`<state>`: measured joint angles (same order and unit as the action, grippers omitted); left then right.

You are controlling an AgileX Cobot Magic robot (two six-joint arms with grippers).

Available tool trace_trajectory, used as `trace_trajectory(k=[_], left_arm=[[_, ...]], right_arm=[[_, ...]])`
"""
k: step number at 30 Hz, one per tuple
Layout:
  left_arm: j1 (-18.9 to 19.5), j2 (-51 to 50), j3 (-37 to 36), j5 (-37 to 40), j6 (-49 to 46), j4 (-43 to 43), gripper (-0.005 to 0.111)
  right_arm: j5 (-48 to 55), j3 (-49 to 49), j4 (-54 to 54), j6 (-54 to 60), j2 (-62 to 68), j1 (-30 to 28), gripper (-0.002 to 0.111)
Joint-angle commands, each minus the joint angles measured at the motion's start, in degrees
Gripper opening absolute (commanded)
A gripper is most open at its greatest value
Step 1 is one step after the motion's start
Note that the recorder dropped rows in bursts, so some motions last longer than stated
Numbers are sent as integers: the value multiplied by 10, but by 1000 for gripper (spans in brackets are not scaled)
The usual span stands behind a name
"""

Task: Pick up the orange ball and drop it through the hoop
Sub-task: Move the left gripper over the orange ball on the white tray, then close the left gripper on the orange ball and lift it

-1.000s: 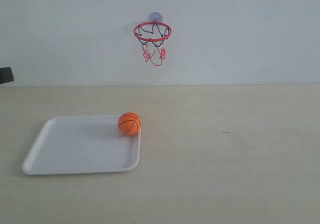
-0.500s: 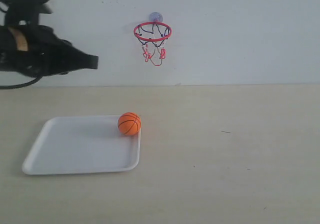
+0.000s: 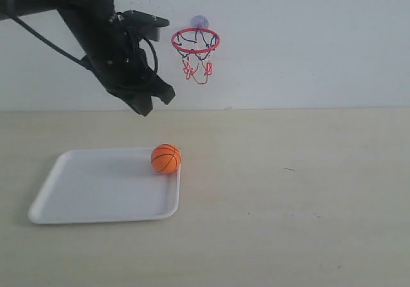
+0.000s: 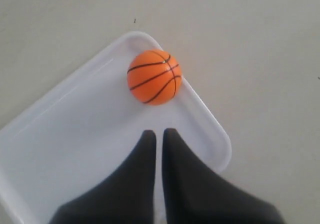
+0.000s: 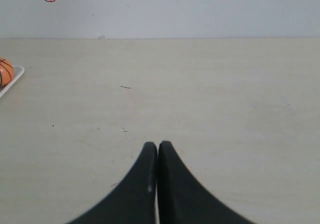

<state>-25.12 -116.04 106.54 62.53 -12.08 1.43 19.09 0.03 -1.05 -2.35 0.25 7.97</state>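
since the tray's (image 3: 96,191) raised rim stops a round thing from rolling off, the orange ball (image 3: 166,159) rests in the tray's back corner on the hoop's side, touching the rim there. the ball is smooth-looking, with thin black seam lines. the tray is white and shallow with rounded corners, and it lies flat on the pale table (image 3: 288,204). the hoop (image 3: 195,40) hangs well above and behind the tray on the white wall (image 3: 307,43); it has a red ring, a loose string net and a bluish sucker mount. the left gripper (image 4: 159,133) hangs above the tray's back edge, pointed down toward the ball, its dark tapered fingers drawn to a thin slit and holding nothing. they would likely need to spread before a grasp. the right gripper (image 5: 158,144) sits well away from the tray over bare table, fingers pressed together, empty.
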Motion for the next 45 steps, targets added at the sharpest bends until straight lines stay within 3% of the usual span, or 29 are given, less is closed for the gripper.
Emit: trace_trajectory(k=[1, 6, 11, 15, 19, 36, 39, 45], left_arm=[[2, -50, 38, -1, -56, 22, 4], [2, -76, 42, -15, -56, 11, 12], [2, -95, 42, -15, -53, 5, 47], [2, -114, 42, -33, 6, -14, 77], [2, -133, 42, -61, 8, -14, 87], [2, -183, 42, -102, 8, 16, 86], [2, -184, 42, -112, 11, 42, 75], [2, -179, 42, -117, 30, 10, 37]], right_arm=[[-2, 0, 1, -2, -2, 0, -1], [-2, 0, 1, -2, -2, 0, -1], [-2, 0, 1, -2, -2, 0, -1], [-2, 0, 1, -2, -2, 0, -1], [-2, 0, 1, -2, -2, 0, -1], [-2, 0, 1, -2, -2, 0, -1], [-2, 0, 1, -2, -2, 0, -1], [-2, 0, 1, -2, -2, 0, -1]])
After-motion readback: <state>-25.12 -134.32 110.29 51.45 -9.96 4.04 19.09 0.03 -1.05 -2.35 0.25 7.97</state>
